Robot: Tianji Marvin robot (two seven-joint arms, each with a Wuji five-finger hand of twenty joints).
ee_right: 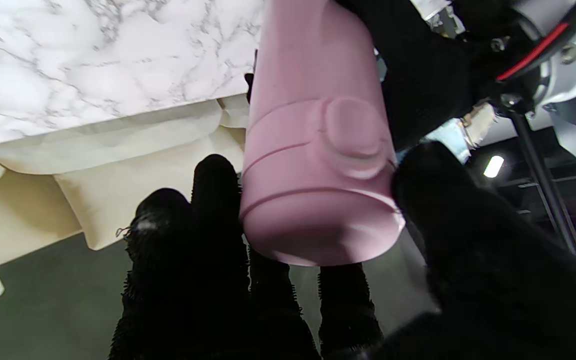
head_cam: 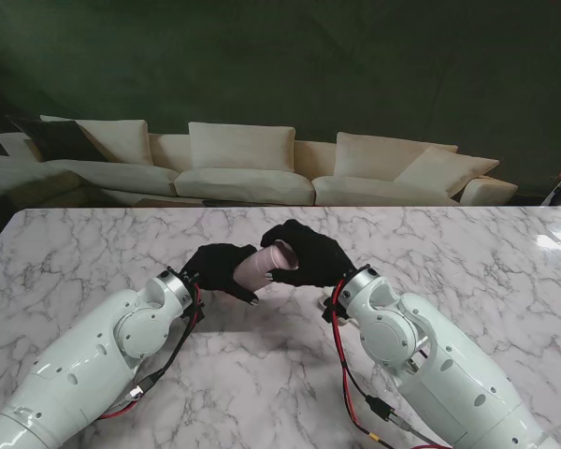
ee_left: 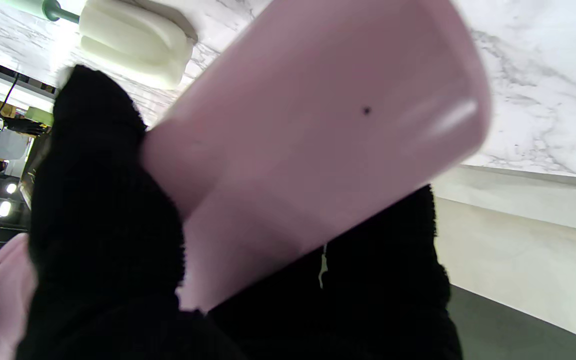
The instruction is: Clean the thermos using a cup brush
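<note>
A staged living-room corner inside a robotics lab: a long cream sofa (head_cam: pixel 252 164) with loose cushions lines a dark green wall behind a white marble-patterned table (head_cam: pixel 93 253), while two white robot arms trail exposed red and black cables (head_cam: pixel 341 360).

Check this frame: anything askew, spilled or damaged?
No spill or damage shows. The pink thermos is held off the marble table, tilted between the left hand and right hand, lid still on. The cup brush lies on the table, untouched, though the task is brushing.
</note>
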